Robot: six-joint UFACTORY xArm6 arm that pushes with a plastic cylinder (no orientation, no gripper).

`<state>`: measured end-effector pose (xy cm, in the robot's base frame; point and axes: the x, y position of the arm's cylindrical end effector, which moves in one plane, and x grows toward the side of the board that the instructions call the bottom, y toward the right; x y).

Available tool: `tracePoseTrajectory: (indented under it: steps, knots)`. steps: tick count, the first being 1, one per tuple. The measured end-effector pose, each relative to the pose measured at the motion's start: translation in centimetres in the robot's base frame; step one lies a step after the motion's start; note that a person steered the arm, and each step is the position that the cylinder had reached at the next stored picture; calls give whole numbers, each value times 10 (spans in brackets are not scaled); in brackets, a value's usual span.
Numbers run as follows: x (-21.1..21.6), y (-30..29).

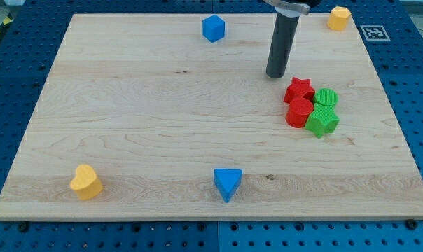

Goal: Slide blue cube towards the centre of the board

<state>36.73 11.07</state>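
Observation:
The blue cube [213, 28] sits near the top edge of the wooden board [155, 126], about midway between left and right. My tip [276, 75] rests on the board to the right of the cube and lower in the view, well apart from it. The tip stands just above and left of a red star block [299, 89].
A red cylinder [300, 112], a green cylinder [326, 97] and a green star block [323, 121] cluster with the red star at the right. A blue triangle block [227, 183] lies at bottom centre, a yellow heart block [86, 182] at bottom left, a yellow hexagon block [339, 17] at top right.

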Motion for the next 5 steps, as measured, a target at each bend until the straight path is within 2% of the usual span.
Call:
tracePoseTrajectory:
  steps: [5]
  knots:
    - [-30, -18]
